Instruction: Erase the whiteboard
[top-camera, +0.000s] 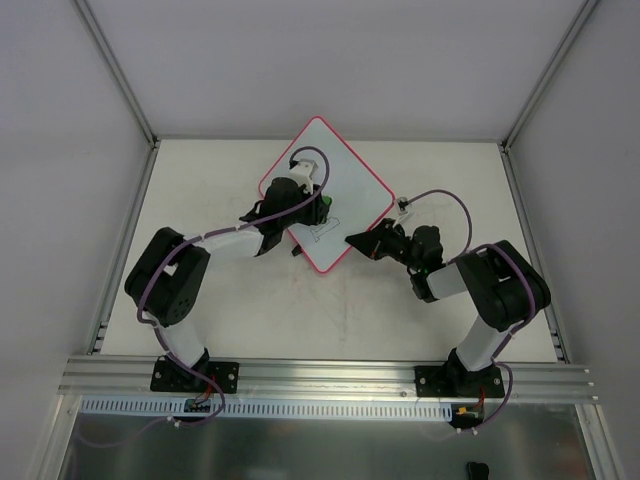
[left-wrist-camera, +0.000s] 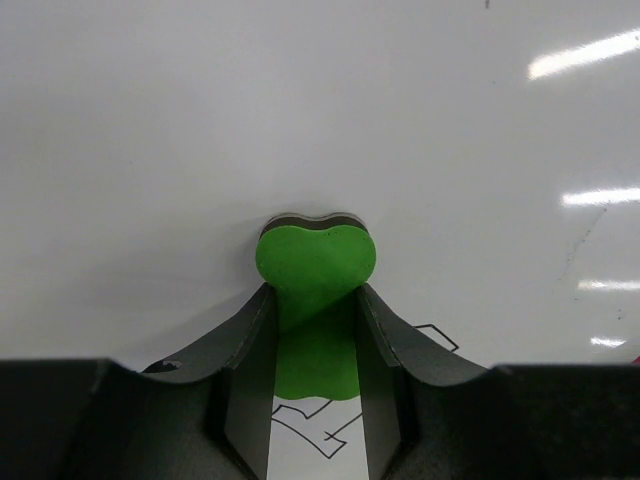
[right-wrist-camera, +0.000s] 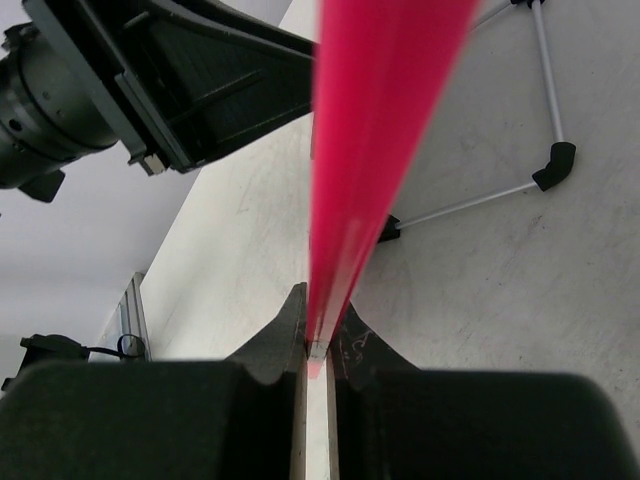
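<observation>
Left gripper (top-camera: 316, 205) sits over the middle of the whiteboard (top-camera: 345, 175), clamped on a green eraser block (left-wrist-camera: 315, 262); the eraser's tip appears to touch the whiteboard's surface. A black outlined scribble (left-wrist-camera: 318, 425) is on the whiteboard just in front of the eraser, under the gripper. The whiteboard is held diamond-wise above the bench (top-camera: 250, 320). Right gripper (right-wrist-camera: 320, 340) is closed on the whiteboard's red-pink rim (right-wrist-camera: 372, 120), on its near-right edge.
</observation>
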